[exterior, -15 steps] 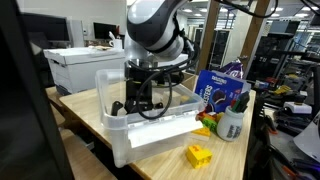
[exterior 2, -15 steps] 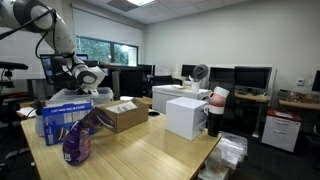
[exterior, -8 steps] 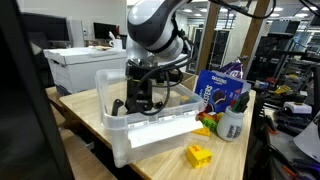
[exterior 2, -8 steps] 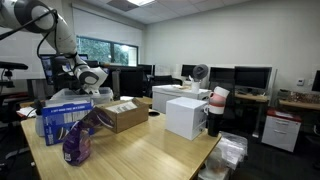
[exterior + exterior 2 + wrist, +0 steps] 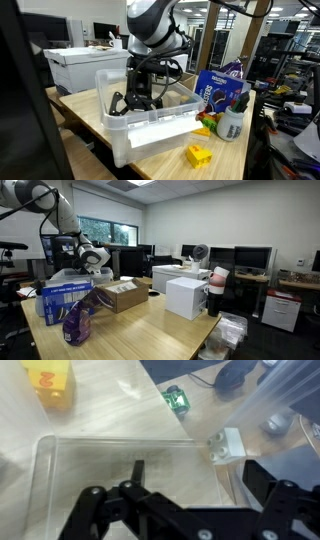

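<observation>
**Robot hand hangs open inside a clear plastic bin on a lab bench**

The hand [image 5: 137,102], its jaws spread wide and holding nothing, sits low between the walls of the clear plastic bin [image 5: 112,135], which stands near the bench [image 5: 160,168] edge. The bin is a rectangular tub with smooth, glossy, see-through walls, rounded corners and a pale label across its front. It looks light and thin-walled, stiff at the rim but likely to flex in the sides, and slick under metal fingers. The surest hold would seem to be a pinch across one upright wall just under the rim. In an exterior view, a hard yellow block [image 5: 199,155] lies on the wood at four o'clock of the bin. A blue packet [image 5: 215,90] and a white bottle [image 5: 231,122] stand at three o'clock.
</observation>
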Robot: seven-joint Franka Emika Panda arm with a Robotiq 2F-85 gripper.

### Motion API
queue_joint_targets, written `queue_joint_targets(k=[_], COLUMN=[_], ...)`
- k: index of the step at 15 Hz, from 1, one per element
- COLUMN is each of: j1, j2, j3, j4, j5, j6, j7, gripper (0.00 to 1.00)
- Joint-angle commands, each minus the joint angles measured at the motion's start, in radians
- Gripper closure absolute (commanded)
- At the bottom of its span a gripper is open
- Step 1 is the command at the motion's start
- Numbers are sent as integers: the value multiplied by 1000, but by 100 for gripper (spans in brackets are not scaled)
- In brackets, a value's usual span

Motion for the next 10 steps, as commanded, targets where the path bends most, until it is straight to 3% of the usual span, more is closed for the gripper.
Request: queue_joint_targets(k=[1,10], j1=[-14,13], j2=[14,67], j3=[3,2], j4=[21,62], j5=[58,98], j6=[-73,-163], j7=[-60,-87], gripper=[0,0])
